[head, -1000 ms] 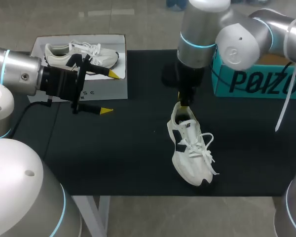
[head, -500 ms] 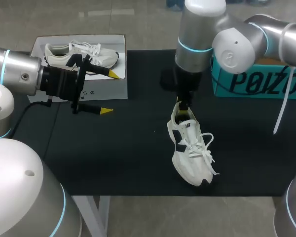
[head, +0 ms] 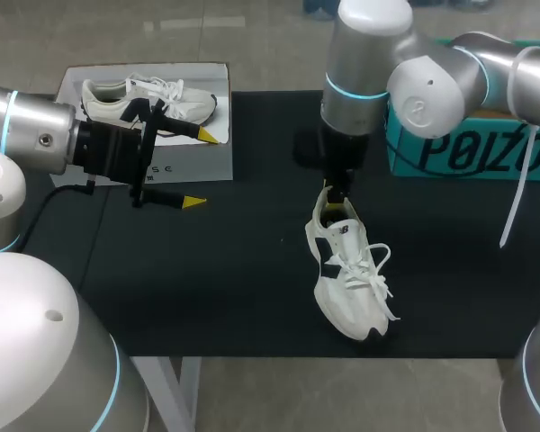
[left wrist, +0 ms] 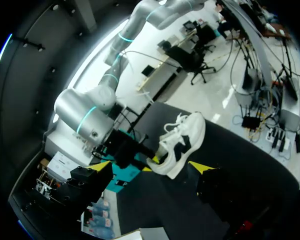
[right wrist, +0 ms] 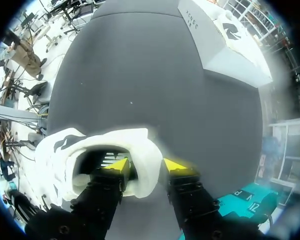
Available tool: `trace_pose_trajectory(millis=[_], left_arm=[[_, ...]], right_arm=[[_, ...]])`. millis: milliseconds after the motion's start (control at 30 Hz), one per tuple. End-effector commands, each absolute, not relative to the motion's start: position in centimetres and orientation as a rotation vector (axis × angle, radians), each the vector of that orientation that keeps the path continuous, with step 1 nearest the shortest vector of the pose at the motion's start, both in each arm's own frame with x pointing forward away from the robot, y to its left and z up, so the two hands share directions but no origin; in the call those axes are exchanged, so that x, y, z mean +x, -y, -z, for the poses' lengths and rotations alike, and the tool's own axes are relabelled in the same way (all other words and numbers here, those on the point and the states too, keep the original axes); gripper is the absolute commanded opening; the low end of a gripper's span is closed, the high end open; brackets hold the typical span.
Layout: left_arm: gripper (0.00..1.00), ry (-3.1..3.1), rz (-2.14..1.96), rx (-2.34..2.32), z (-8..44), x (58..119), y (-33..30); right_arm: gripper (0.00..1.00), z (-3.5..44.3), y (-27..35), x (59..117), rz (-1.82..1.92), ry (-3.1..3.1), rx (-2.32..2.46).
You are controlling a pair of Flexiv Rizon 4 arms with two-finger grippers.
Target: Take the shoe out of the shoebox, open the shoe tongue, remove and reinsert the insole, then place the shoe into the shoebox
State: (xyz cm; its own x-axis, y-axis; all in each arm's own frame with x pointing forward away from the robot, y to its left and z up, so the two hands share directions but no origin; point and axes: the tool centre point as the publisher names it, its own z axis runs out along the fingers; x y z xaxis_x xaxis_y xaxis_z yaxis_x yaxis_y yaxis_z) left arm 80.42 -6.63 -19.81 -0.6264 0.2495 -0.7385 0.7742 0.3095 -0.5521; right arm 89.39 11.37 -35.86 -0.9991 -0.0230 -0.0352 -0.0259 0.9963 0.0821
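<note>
1. Shoe (head: pixel 346 279) rests on the desk (head: pixel 207 288) near the teal shoebox (head: pixel 468 153), heel end nearest it, toe pointing away.
2. Right tool (right wrist: pixel 146 165) pinches the heel collar, with one finger inside the opening and one outside.
3. Left tool (head: pixel 201 168) is spread and holds nothing, close to the grey shoebox.
4. Risk: the grip is on the collar only, so the shoe may pivot or slip if lifted. The loose laces could snag.
5. Look: white upper, dark side panels, untidy white laces. The collar is soft and likely to deform.
</note>
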Motion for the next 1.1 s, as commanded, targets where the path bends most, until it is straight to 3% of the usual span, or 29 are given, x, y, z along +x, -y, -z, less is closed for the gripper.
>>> trace_pose_trajectory(millis=[33, 100, 300, 367, 700, 1100], left_arm=[[1.00, -2.055, 1.295, 0.906, 19.8, 80.4, 6.7], [1.00, -2.055, 1.295, 0.906, 19.8, 80.4, 6.7], [1.00, -2.055, 1.295, 0.906, 19.8, 80.4, 6.7], [1.00, -2.055, 1.295, 0.906, 19.8, 80.4, 6.7], [1.00, -2.055, 1.295, 0.906, 19.8, 80.4, 6.7], [1.00, -2.055, 1.295, 0.906, 19.8, 80.4, 6.7]], right_arm=[[0.33, 35.9, -11.1, 88.9, -0.134, -3.092, -0.034], [0.31, 35.8, -11.1, 88.9, -0.142, -3.085, -0.029], [0.14, 35.6, -11.1, 88.8, -0.150, -3.076, -0.020], [0.00, 35.4, -11.0, 88.6, -0.149, -3.070, -0.010], [0.00, 31.6, -11.0, 87.4, -0.061, -2.982, 0.045], [0.00, 17.0, -8.0, 89.5, 0.044, -2.805, 0.277]])
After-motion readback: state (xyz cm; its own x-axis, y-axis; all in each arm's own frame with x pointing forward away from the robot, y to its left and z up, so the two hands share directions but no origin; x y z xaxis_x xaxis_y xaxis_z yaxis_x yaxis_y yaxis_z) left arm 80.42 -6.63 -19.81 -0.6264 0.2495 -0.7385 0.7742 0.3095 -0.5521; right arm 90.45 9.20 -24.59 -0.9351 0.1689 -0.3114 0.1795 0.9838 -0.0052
